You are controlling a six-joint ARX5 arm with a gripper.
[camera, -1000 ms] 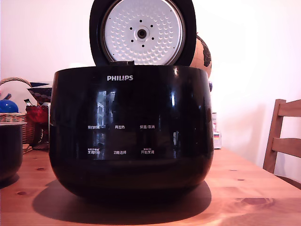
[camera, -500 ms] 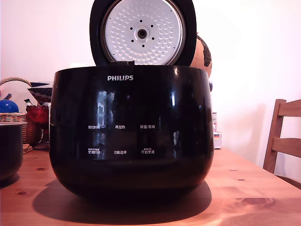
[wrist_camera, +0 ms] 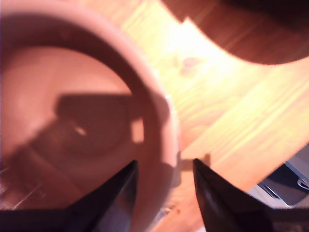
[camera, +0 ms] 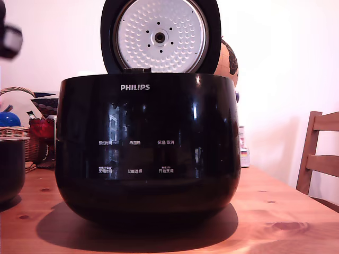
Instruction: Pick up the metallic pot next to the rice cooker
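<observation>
Claw point(wrist_camera: 163, 193) hanging right over the metallic pot point(wrist_camera: 72, 121) in the wrist view, two dark fingers point(wrist_camera: 212, 198) spread apart with the pot's rim sitting in the gap between them, one finger over the inside and one outside. Not pinched on anything as far as can be seen; can't say if the tips touch the rim, too blurry. Pot looks empty, just a blocky shadow across its floor, and reads pinkish-brown here.

Over in the exterior view, only a dark blurry blob of the gripper point(camera: 9, 38) at the upper left corner, cut by the frame edge. Same pot point(camera: 11, 169) at the lower left edge, sliced off by the frame, standing on the wooden table point(camera: 286, 211) just beside the rice cooker point(camera: 148, 153), apart from it.

Cooker fills the middle of the frame, lid point(camera: 160, 36) flipped up, dimpled silver plate facing out. Can't see inside the body from this low angle.

Wicker basket point(camera: 21, 135) behind the pot at mid left, with a blue ball point(camera: 8, 118) in it, rest hard to make out. Wooden chair point(camera: 320, 153) at the right edge, cropped.
</observation>
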